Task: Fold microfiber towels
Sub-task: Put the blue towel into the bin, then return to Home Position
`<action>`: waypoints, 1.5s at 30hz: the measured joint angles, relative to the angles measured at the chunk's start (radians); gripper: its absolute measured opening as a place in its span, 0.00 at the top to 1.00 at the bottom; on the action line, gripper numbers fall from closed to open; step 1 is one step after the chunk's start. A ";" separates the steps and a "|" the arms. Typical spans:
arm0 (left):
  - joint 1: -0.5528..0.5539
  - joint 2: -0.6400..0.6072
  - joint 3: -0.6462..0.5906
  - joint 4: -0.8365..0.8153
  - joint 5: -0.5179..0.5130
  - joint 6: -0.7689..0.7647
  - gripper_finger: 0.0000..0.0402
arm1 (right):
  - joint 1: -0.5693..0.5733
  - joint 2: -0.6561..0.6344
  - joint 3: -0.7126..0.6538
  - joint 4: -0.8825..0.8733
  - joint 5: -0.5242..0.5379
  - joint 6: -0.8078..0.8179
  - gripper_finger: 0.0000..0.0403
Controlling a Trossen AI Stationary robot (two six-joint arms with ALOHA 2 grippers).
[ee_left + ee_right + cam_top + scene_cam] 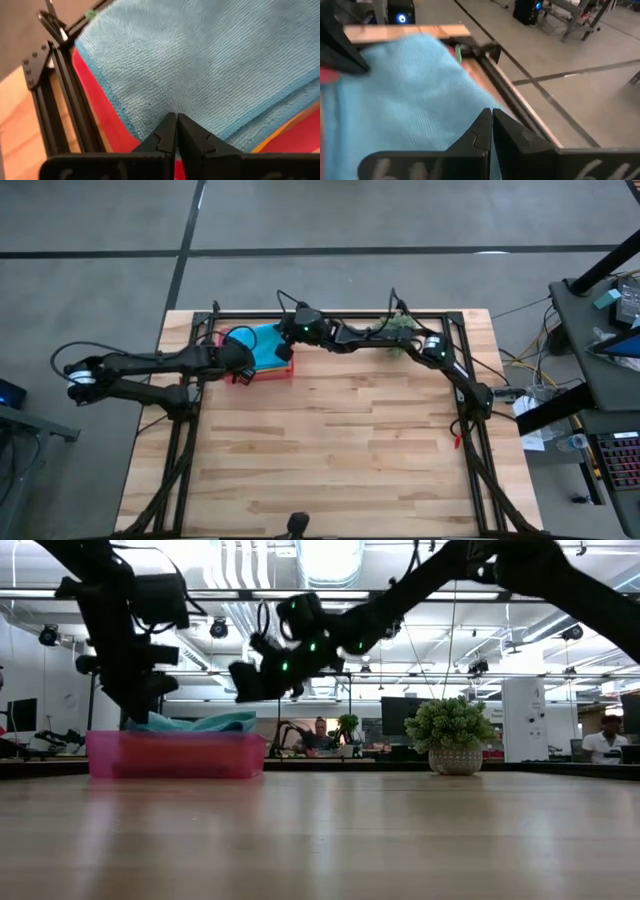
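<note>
you are holding both end effectors over the flat pink rectangular tray (284,371) at the bench's far edge, where the soft turquoise blue microfiber towel (262,343) is lying. left end effector (176,131) and right end effector (491,125) are showing fingers pressed together, seemingly clamping nothing, likely poised for a pick.

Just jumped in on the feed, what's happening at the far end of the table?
Both arms are over the pink tray at the table's far edge. The left gripper and right gripper are both shut, tips at the turquoise towel on top of the tray's pile. An orange edge shows underneath. A small plant stands nearby.
</note>
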 joint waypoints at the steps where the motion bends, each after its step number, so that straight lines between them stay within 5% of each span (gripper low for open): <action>1: 0.000 0.004 -0.007 0.006 0.001 -0.012 1.00 | -0.002 0.013 0.000 0.016 0.000 0.000 0.98; 12: 0.000 0.025 -0.053 0.006 0.005 -0.046 1.00 | -0.034 0.059 -0.002 -0.005 0.006 0.038 0.98; 25: 0.000 -0.024 0.026 0.000 0.008 -0.012 1.00 | -0.011 -0.036 -0.002 -0.113 -0.001 0.016 0.98; 34: 0.034 -0.084 0.048 0.057 -0.067 0.113 1.00 | 0.001 -0.070 0.000 -0.163 -0.388 0.060 0.98; 45: 0.194 0.012 0.014 0.204 -0.074 0.254 1.00 | 0.047 -0.050 -0.077 -0.168 -0.399 0.064 0.98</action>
